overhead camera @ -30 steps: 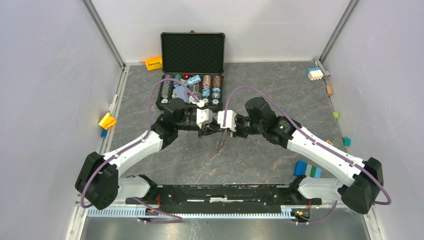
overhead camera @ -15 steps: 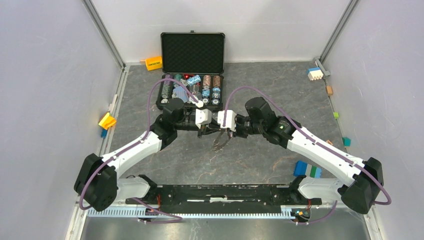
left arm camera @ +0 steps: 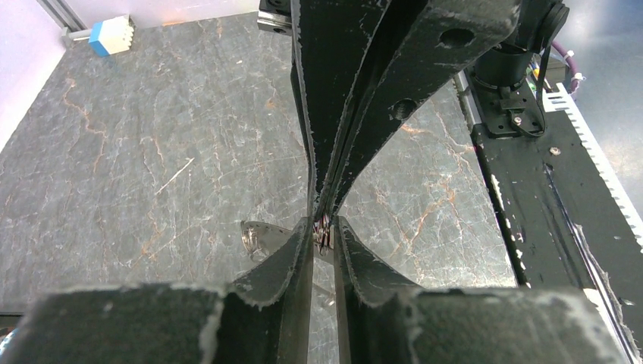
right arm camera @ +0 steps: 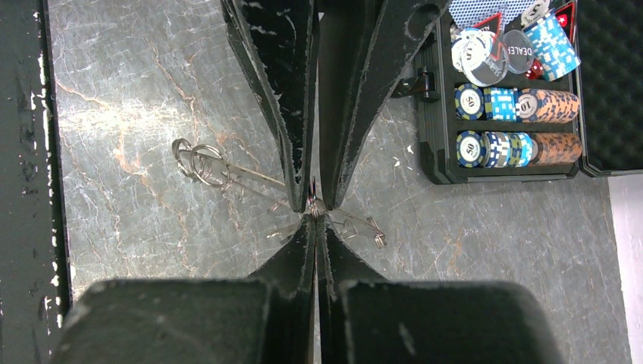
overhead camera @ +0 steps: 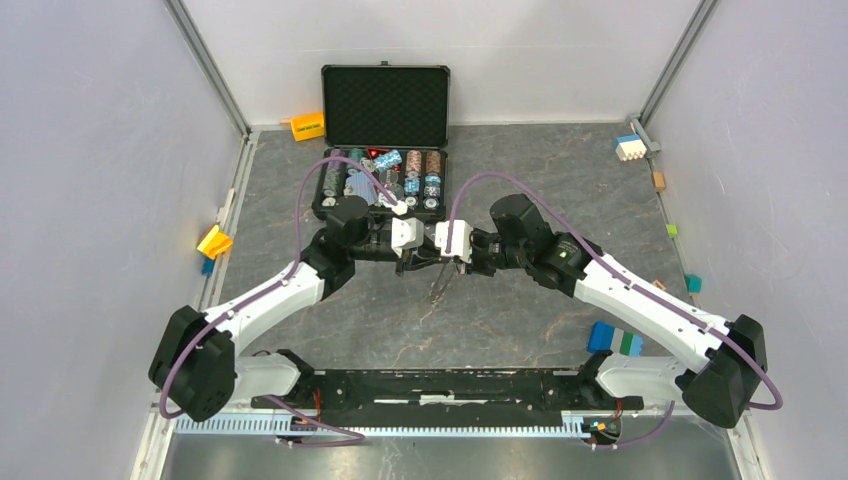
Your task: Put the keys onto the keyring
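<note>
- The keyring (right arm camera: pixel 313 205) is seen only as a small silver coil, pinched where the left gripper (left arm camera: pixel 324 236) and the right gripper (right arm camera: pixel 315 226) meet tip to tip.
- The keys (right arm camera: pixel 201 161), slender, silver and round-headed, are fanned out from that pinch, with two looped heads overlapped.

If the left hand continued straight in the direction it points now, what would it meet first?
The right hand: its fingertips face the left hand tip to tip, with only a pinched metal piece between them.
</note>
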### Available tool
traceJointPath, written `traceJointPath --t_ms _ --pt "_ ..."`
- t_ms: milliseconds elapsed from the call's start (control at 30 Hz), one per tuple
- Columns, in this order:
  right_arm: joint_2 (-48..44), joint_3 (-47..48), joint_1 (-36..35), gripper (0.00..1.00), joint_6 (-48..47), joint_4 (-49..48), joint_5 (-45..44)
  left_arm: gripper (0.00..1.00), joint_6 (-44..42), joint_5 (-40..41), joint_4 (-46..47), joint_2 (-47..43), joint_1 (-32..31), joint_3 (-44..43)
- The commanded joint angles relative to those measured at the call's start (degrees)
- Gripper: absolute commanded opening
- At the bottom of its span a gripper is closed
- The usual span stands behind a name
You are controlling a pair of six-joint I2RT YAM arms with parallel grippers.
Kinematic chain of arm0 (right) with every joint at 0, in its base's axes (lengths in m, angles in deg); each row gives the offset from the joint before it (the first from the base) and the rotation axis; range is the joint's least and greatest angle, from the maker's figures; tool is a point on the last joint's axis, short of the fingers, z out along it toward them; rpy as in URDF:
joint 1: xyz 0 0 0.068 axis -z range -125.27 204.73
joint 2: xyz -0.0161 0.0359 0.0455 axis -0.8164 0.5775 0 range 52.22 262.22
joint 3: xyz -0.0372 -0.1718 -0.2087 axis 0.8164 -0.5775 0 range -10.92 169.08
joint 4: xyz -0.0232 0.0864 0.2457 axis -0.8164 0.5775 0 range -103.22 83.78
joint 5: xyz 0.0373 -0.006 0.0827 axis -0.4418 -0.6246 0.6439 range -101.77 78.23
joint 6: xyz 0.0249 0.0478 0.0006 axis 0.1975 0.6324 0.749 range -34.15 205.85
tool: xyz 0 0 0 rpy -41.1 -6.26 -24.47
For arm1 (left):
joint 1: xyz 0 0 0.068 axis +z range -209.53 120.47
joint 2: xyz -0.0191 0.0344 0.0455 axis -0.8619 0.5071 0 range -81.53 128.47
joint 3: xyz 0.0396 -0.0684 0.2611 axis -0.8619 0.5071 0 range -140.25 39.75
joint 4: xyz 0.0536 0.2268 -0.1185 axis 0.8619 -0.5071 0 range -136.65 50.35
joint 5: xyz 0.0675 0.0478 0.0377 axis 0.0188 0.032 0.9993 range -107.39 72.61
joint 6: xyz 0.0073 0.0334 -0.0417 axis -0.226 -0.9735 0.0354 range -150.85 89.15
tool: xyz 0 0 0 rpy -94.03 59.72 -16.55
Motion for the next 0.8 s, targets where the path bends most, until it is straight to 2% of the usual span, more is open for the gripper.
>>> traceJointPath --t_ms 0,333,433,500,567,667,767 --pt "-0.4 1.3 -0.2 0.0 0.6 -2.0 0.1 0.22 0.2 -1.0 1.9 0.7 -0.4 -0.8" --pt "-0.5 1.0 -0.3 0.0 0.6 -2.0 0.2 0.18 1.3 -1.0 2.5 0.9 -0.4 -1.1" --pt "-0.5 0.8 -0.3 0.0 0.6 -2.2 0.2 0.12 1.6 -1.1 2.8 0.9 -0.4 -1.2" --pt "-0.5 0.8 -0.3 0.0 0.7 -2.1 0.2 0.03 1.6 -1.1 2.8 0.8 -0.4 -1.1" --pt "-0.7 0.9 -0.3 0.01 0.8 -2.2 0.2 0.02 2.0 -1.1 3.3 0.5 -0.4 -0.7" --pt "-1.3 0.6 -0.3 0.13 0.9 -2.6 0.0 0.02 4.7 -1.3 8.5 -0.4 -0.2 1.7" --pt "-3.0 -1.2 0.3 0.27 0.9 -3.4 0.7 0.02 12.1 -2.6 19.6 -1.1 1.0 5.1"
